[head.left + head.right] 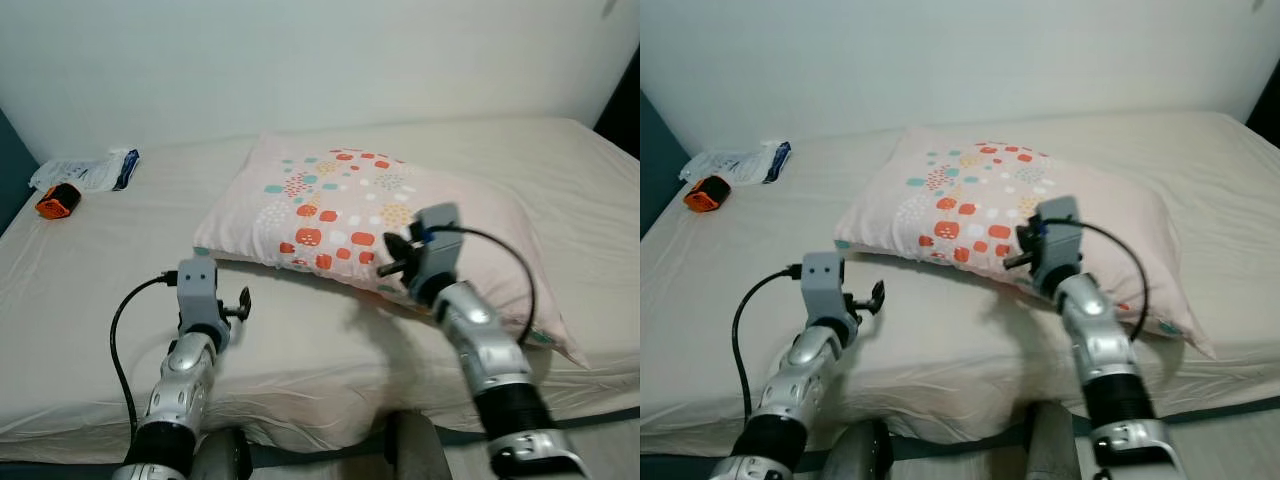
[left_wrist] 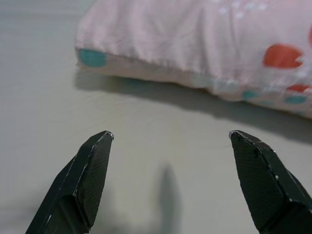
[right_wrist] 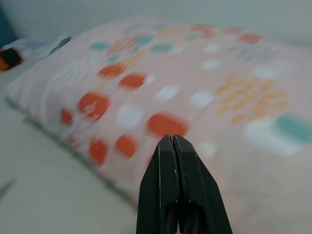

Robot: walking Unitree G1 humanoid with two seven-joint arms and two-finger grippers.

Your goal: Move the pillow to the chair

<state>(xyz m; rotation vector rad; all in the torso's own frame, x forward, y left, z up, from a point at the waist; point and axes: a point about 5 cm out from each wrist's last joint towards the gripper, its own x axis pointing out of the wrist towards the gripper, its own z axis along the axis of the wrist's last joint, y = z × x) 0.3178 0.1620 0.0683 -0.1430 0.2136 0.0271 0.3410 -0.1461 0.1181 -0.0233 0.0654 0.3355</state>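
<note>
Lying across the middle of the bed [image 1: 120,250], the pillow [image 1: 380,200] sits flat on the pale sheet, pink with orange, teal and white spots. My right tool [image 3: 174,146] has its fingers pressed together and points at the pillow's near edge, over its spotted part. My left tool [image 2: 170,139] is spread wide above bare sheet, near the pillow's near-left corner but apart from it. An orange object [image 1: 57,201] and a plastic packet [image 1: 90,172] lie at the bed's far left.

Left claw [image 2: 168,141] spread wide, right claw [image 3: 173,139] pinched closed
</note>
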